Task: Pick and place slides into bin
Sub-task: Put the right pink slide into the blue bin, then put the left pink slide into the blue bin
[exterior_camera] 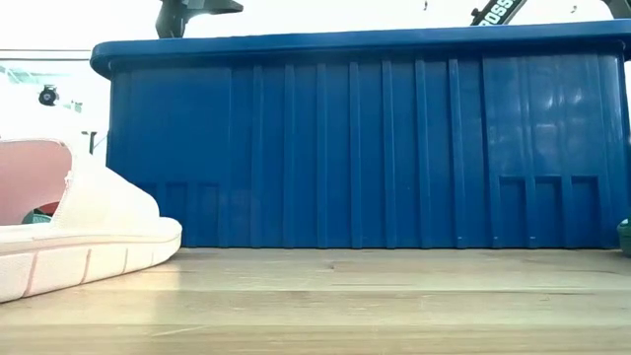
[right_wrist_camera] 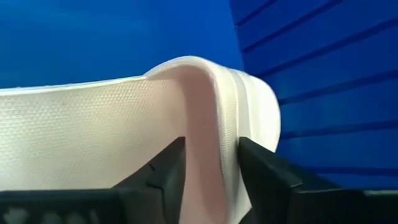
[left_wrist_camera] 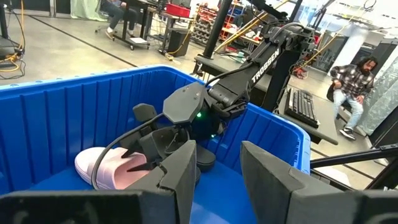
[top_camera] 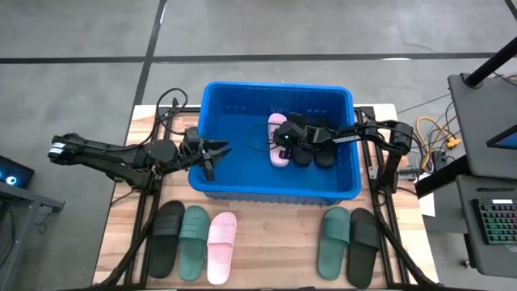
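1. Landmark: the blue bin (top_camera: 212, 174), set at the far middle of the desk (top_camera: 266, 259).
2. Inside the bin: one pink slide (top_camera: 277, 139) and, just beside it, two dark slides (top_camera: 313, 153), partly hidden under the right arm. Judged three slides in, though the dark pair is hard to count.
3. Right claw (top_camera: 283, 141) reaches into the bin from its right wall and sits over the pink slide. In the right wrist view its fingers (right_wrist_camera: 165, 168) straddle the slide's strap edge (right_wrist_camera: 214, 106). Whether they clamp it or have just let go, I cannot tell.
4. Left claw (top_camera: 216, 155) hangs over the bin's left rim, pointing inward. Fingers (left_wrist_camera: 180, 171) stand parted with nothing between them.
5. Outside the bin, on the desk in front of its near wall: toward the left corner, a black slide (top_camera: 166, 238), a green slide (top_camera: 192, 241) and a second pink slide (top_camera: 220, 245), side by side. Toward the right corner, a green slide (top_camera: 333, 241) and a black slide (top_camera: 363, 244), touching.
6. Progress, as judged: about three of eight placed, five left. The current placement looks at or near release.
7. Beyond the bin, a person sits well off in the room (left_wrist_camera: 351, 81), clear of the arms.
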Motion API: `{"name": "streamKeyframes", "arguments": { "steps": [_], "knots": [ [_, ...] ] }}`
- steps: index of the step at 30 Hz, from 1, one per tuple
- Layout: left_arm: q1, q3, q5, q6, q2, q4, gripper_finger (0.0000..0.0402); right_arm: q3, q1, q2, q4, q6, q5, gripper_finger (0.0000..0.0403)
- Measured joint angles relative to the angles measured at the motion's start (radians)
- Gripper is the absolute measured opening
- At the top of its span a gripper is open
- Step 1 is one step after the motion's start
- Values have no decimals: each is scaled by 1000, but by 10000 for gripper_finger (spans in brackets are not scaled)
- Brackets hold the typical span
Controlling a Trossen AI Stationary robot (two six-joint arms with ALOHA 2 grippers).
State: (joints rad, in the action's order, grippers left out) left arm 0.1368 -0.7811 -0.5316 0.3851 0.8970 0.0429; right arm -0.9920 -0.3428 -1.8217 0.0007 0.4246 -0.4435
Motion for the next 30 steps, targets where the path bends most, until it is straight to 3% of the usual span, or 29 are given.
{"name": "streamKeyframes", "arguments": {
  "steps": [8,30],
  "knots": [
    [0,0,0,0,0,0,111,0,-2,9,-48,-49,8,179],
    [0,0,0,0,0,0,111,1,-3,98,-128,-82,9,182]
  ]
}}
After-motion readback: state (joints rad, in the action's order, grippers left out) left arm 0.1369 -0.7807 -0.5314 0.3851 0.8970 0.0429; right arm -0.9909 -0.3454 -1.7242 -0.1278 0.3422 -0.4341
